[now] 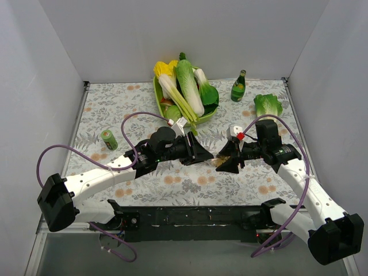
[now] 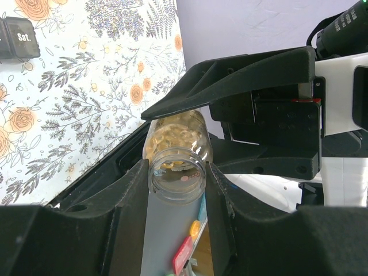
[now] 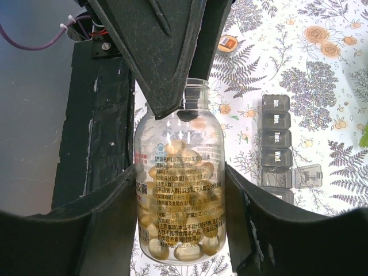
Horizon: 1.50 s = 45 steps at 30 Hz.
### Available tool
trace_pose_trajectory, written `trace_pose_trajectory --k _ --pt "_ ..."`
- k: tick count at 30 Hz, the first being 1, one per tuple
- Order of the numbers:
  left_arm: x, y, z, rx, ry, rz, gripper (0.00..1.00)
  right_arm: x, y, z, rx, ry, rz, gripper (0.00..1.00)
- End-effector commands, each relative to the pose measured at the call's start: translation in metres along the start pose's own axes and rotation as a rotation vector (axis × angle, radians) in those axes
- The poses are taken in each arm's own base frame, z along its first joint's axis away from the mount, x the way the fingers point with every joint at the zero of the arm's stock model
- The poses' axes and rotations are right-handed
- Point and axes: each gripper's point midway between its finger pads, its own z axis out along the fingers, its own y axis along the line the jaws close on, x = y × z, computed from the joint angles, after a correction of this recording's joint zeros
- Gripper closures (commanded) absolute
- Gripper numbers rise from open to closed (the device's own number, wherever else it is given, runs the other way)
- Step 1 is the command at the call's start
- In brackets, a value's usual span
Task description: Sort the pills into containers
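Observation:
A clear pill bottle of yellow capsules hangs between both grippers over the table's middle, its mouth uncapped. My right gripper is shut on the bottle's body, one finger against each side. My left gripper is shut on the neck, and its fingers reach in from the top of the right wrist view. In the top view the left gripper and right gripper meet tip to tip. The containers, a dark strip of day-labelled compartments, lie on the cloth beside the bottle. One lid stands open. The strip's "Sat." end shows in the left wrist view.
A green tray of vegetables stands at the back centre, a green bottle and a lettuce at the back right. A small green can lies at the left. A small orange object rests on the cloth.

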Motion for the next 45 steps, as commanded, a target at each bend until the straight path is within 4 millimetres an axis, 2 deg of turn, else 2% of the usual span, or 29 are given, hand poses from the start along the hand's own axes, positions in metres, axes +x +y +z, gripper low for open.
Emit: trace_pose_trajectory --k 1,2,4,5,7,8,9,12,13,15,16,17,19,21,23,24,26,28,29,32,33,35,37,38,40,41,43,44,45 --pt "-0.009 -0.038 -0.012 0.12 -0.033 0.021 1.0 -0.013 0.002 -0.002 -0.01 -0.028 -0.034 0.71" --pt "-0.009 -0.038 -0.011 0.12 -0.033 0.021 1.0 -0.014 0.002 -0.002 -0.011 -0.03 -0.035 0.78" --pt "-0.011 -0.041 -0.013 0.131 -0.041 0.023 0.85 -0.017 0.003 -0.003 -0.017 -0.04 -0.032 0.82" --pt "-0.011 -0.043 -0.015 0.136 -0.044 0.033 0.6 -0.019 0.003 -0.004 -0.019 -0.047 -0.029 0.83" --pt "-0.015 -0.055 -0.025 0.171 -0.062 0.064 0.38 -0.03 0.003 -0.008 -0.026 -0.078 -0.023 0.85" --pt "-0.018 -0.056 -0.028 0.172 -0.073 0.074 0.2 -0.037 0.003 -0.01 -0.026 -0.09 -0.032 0.86" --pt "-0.028 -0.074 -0.043 0.212 -0.115 0.131 0.02 -0.043 0.003 -0.012 -0.032 -0.1 -0.035 0.86" --pt "-0.05 -0.079 -0.072 0.158 -0.229 0.248 0.02 -0.073 -0.005 -0.023 -0.01 -0.133 -0.069 0.88" --pt "-0.058 -0.095 -0.099 0.168 -0.286 0.288 0.02 -0.085 -0.009 -0.031 0.003 -0.155 -0.069 0.89" --pt "-0.077 -0.099 -0.125 0.127 -0.416 0.359 0.02 -0.122 -0.012 -0.049 0.007 -0.215 -0.101 0.9" --pt "-0.082 -0.108 -0.153 0.14 -0.488 0.376 0.02 -0.147 -0.032 -0.071 0.09 -0.261 -0.222 0.9" --pt "-0.085 -0.108 -0.165 0.133 -0.525 0.384 0.02 -0.162 -0.032 -0.084 0.098 -0.296 -0.079 0.9" --pt "-0.092 -0.102 -0.188 0.106 -0.609 0.384 0.02 -0.192 -0.047 -0.121 0.224 -0.364 -0.13 0.9" --pt "-0.091 -0.103 -0.215 0.135 -0.672 0.376 0.02 -0.245 -0.036 -0.147 0.264 -0.488 -0.193 0.89" --pt "-0.087 -0.1 -0.228 0.156 -0.692 0.353 0.02 -0.274 -0.037 -0.164 0.259 -0.55 -0.233 0.89" --pt "-0.085 -0.099 -0.229 0.163 -0.688 0.35 0.02 -0.304 -0.017 -0.173 0.214 -0.626 -0.175 0.89" --pt "-0.08 -0.099 -0.229 0.189 -0.673 0.338 0.02 -0.325 -0.006 -0.181 0.181 -0.676 -0.169 0.89" --pt "-0.075 -0.097 -0.222 0.201 -0.644 0.343 0.02 -0.348 0.026 -0.183 0.169 -0.709 -0.241 0.89" --pt "-0.074 -0.096 -0.219 0.199 -0.636 0.343 0.02 -0.357 0.061 -0.179 0.156 -0.723 -0.315 0.89" --pt "-0.073 -0.093 -0.208 0.188 -0.605 0.356 0.02 -0.369 0.144 -0.167 0.112 -0.734 -0.546 0.88" --pt "-0.073 -0.094 -0.208 0.186 -0.606 0.361 0.02 -0.372 0.154 -0.166 0.126 -0.734 -0.582 0.88" --pt "-0.073 -0.094 -0.205 0.185 -0.601 0.371 0.02 -0.386 0.125 -0.179 0.278 -0.786 -0.546 0.88" --pt "-0.073 -0.097 -0.205 0.194 -0.6 0.378 0.02 -0.394 0.077 -0.198 0.375 -0.873 -0.388 0.88" --pt "-0.072 -0.098 -0.204 0.2 -0.592 0.382 0.02 -0.39 0.066 -0.198 0.26 -0.901 -0.215 0.89" --pt "-0.07 -0.096 -0.203 0.197 -0.582 0.393 0.02 -0.389 0.113 -0.185 0.089 -0.886 -0.327 0.89" --pt "-0.069 -0.095 -0.204 0.195 -0.581 0.396 0.02 -0.385 0.149 -0.179 0.07 -0.897 -0.416 0.88" --pt "-0.069 -0.09 -0.204 0.18 -0.588 0.395 0.02 -0.388 0.192 -0.174 0.063 -0.906 -0.589 0.87" --pt "-0.069 -0.086 -0.203 0.175 -0.588 0.392 0.02 -0.391 0.2 -0.172 0.096 -0.893 -0.598 0.87" --pt "-0.068 -0.085 -0.202 0.176 -0.585 0.393 0.02 -0.394 0.185 -0.177 0.166 -0.917 -0.606 0.87"
